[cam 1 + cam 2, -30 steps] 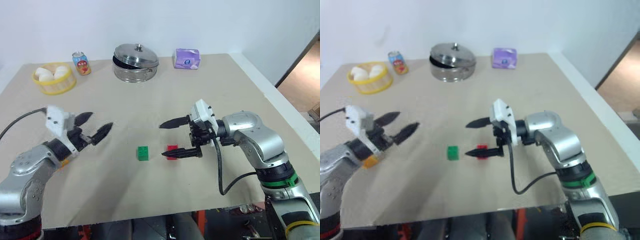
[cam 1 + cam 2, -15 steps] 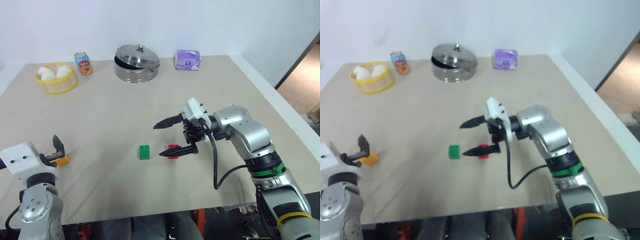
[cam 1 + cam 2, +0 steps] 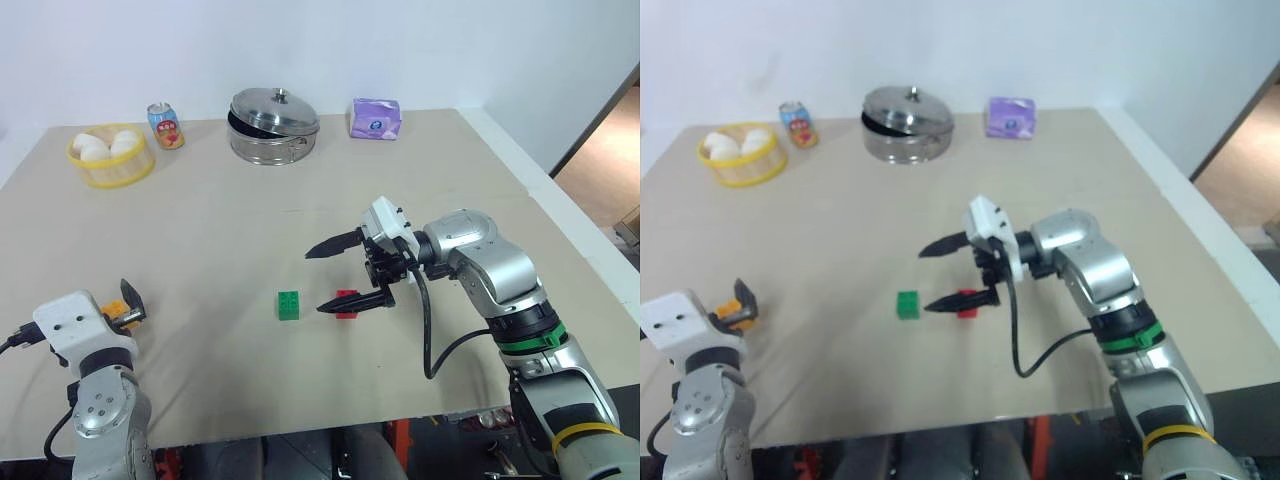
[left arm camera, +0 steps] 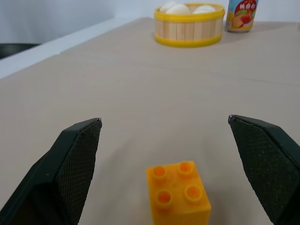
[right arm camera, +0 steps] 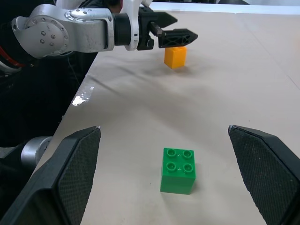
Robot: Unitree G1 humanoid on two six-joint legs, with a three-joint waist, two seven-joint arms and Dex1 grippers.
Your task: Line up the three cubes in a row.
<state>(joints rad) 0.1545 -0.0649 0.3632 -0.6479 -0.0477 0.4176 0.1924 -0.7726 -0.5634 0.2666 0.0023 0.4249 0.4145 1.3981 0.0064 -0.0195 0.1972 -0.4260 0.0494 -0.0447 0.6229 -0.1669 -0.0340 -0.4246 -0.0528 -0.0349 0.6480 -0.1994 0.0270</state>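
Observation:
The green cube (image 3: 288,305) sits mid-table, with the red cube (image 3: 346,299) just to its right. My right gripper (image 3: 314,282) points left above them, open and empty, and its nearer finger crosses in front of the red cube. In the right wrist view the green cube (image 5: 178,169) lies ahead between the spread fingers. The yellow-orange cube (image 3: 114,312) rests near the table's front left. My left gripper (image 4: 164,119) is open low over the table, with the yellow-orange cube (image 4: 178,192) between its fingers (image 4: 70,173), untouched.
Along the far edge stand a yellow basket of white buns (image 3: 110,155), a soda can (image 3: 164,126), a lidded steel pot (image 3: 273,125) and a purple tissue packet (image 3: 375,118). The table's front edge runs close behind the left gripper.
My left arm has swung down and to the left, from above the table's left middle to the yellow-orange cube. The right gripper has stayed by the red cube, still open.

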